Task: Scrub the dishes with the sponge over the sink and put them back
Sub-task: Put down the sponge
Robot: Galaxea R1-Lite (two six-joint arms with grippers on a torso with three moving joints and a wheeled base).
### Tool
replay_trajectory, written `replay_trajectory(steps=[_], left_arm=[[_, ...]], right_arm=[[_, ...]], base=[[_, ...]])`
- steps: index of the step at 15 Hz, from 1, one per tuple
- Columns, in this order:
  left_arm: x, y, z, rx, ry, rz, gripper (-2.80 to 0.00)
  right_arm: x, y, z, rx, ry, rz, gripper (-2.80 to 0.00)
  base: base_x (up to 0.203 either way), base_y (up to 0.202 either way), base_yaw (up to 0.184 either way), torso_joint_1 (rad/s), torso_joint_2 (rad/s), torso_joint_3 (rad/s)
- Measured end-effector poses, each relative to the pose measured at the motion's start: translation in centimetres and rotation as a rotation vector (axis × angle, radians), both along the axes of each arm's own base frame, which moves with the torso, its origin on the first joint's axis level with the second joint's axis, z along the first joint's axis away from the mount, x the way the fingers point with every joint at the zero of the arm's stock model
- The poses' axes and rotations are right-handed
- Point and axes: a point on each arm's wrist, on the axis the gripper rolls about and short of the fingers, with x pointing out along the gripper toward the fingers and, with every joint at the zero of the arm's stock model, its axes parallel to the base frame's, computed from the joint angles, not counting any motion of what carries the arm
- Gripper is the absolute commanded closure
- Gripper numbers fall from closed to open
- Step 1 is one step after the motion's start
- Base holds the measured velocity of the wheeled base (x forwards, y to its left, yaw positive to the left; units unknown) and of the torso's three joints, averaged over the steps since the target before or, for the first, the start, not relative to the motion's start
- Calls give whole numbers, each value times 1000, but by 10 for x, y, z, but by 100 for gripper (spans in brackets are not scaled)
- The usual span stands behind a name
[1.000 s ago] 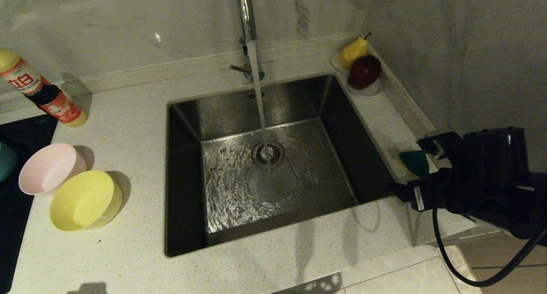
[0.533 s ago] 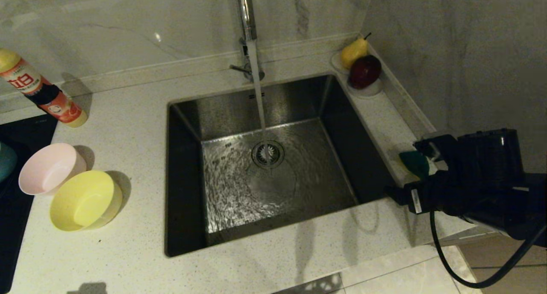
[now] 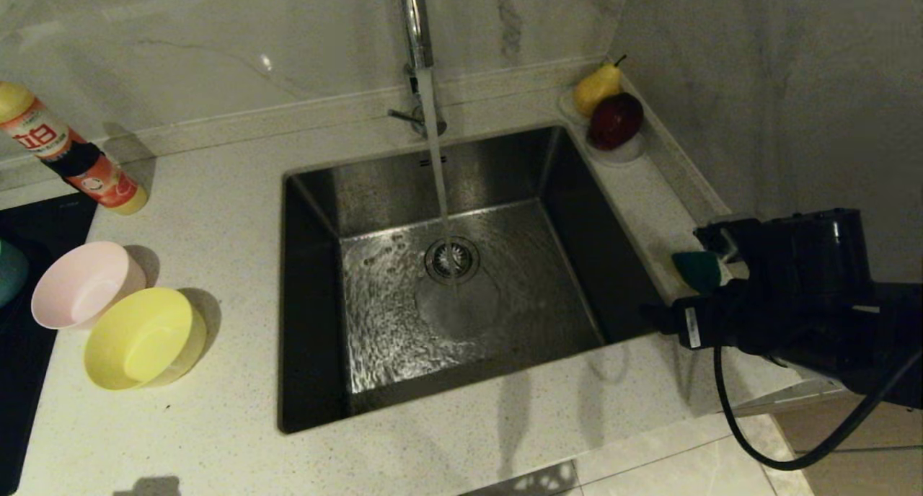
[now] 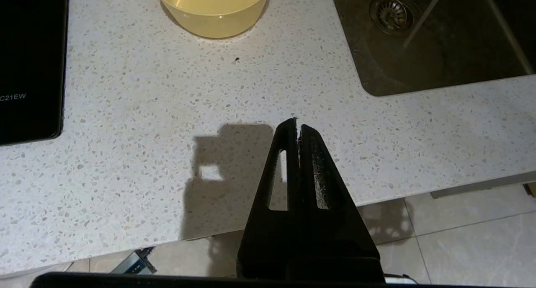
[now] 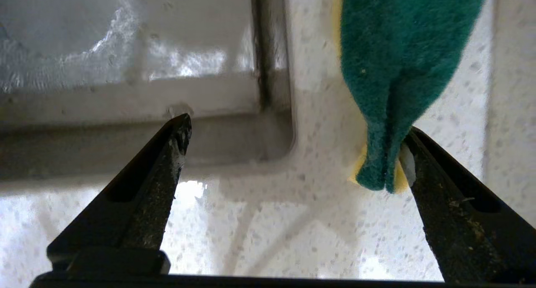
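The green-faced yellow sponge (image 3: 696, 271) (image 5: 398, 62) lies on the counter strip to the right of the steel sink (image 3: 310, 323), near its front right corner. My right gripper (image 3: 681, 274) (image 5: 295, 131) is open low over the counter, with the sponge's near end just inside and against one finger (image 5: 423, 166). A pink bowl (image 3: 85, 283) and a yellow bowl (image 3: 140, 337) (image 4: 213, 7) stand on the counter left of the sink. A bluish bowl's edge (image 3: 7, 269) shows at the far left. The left gripper (image 4: 296, 124) is shut and empty above the counter's front edge.
Water runs from the chrome tap (image 3: 414, 20) onto the drain strainer (image 3: 452, 258). A white dish with a pear and an apple (image 3: 613, 117) sits in the back right corner. A detergent bottle (image 3: 72, 161) leans at the back left. A black hob (image 4: 29, 62) borders the counter's left.
My right gripper has edged a little toward the sink, staying open around the sponge's end. The left arm and the bowls have not moved.
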Motion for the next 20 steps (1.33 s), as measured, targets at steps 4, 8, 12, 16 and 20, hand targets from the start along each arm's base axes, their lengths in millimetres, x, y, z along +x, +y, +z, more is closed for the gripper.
replay_trajectory(steps=[4, 8, 12, 16, 20], left_arm=[[0, 0, 0, 0, 0, 0, 0], [0, 0, 0, 0, 0, 0, 0], [0, 0, 0, 0, 0, 0, 0], [0, 0, 0, 0, 0, 0, 0], [0, 0, 0, 0, 0, 0, 0]], right_arm=[[-1, -1, 10, -20, -54, -20, -280], [-4, -3, 9, -44, -55, -25, -280], [-7, -3, 17, -44, -84, -16, 0], [-23, -1, 37, -26, -153, 28, 0], [-57, 1, 64, 38, -254, 139, 0]], base=[[0, 0, 0, 0, 0, 0], [0, 0, 0, 0, 0, 0], [0, 0, 0, 0, 0, 0], [0, 0, 0, 0, 0, 0], [0, 0, 0, 0, 0, 0]])
